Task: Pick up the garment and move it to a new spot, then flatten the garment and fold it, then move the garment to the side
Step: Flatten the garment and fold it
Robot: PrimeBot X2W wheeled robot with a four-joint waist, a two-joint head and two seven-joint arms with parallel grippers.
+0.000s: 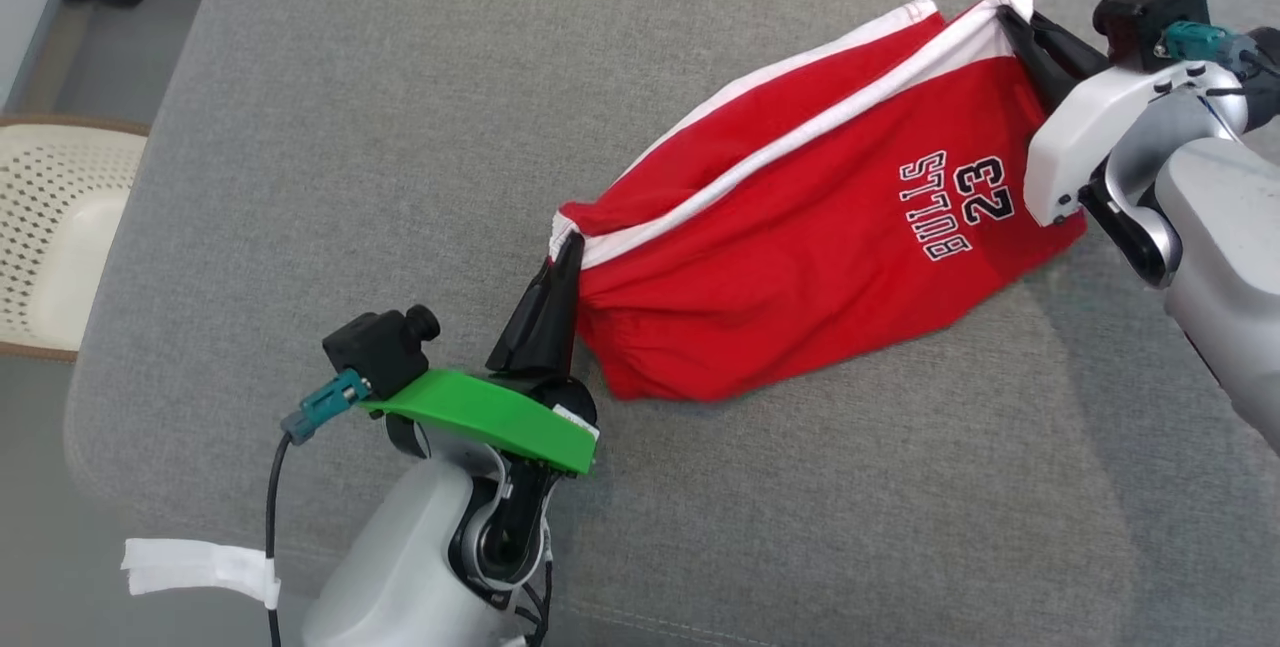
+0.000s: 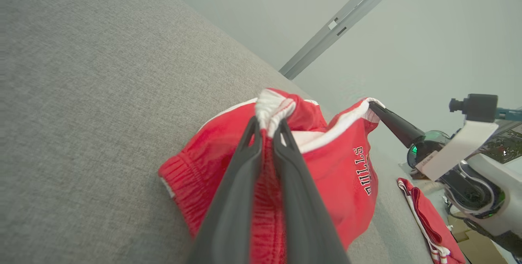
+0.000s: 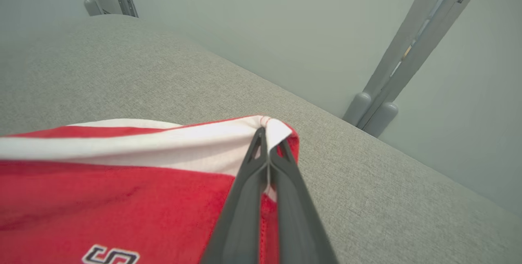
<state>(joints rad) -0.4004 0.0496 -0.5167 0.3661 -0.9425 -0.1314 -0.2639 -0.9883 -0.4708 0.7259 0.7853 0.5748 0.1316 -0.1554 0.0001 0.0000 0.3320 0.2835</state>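
Note:
The garment (image 1: 800,247), red with white bands and a "BULLS 23" print, hangs stretched between my two grippers above the grey cushion (image 1: 400,127); its lower red edge sags onto the fabric. My left gripper (image 1: 568,245) is shut on its near-left corner, where the left wrist view has bunched white and red cloth (image 2: 273,111) pinched between the fingers (image 2: 244,166). My right gripper (image 1: 1010,17) is shut on the far-right white corner, and the same pinch (image 3: 267,133) appears in the right wrist view. The left wrist view also catches my right gripper (image 2: 373,107) holding the garment (image 2: 338,166).
The grey cushion's left edge curves down toward a perforated cream basket. Another red cloth with striped trim (image 2: 428,219) lies on the cushion's far right end. Grey metal posts (image 3: 408,52) stand behind the cushion. Wide bare cushion lies left of and in front of the garment.

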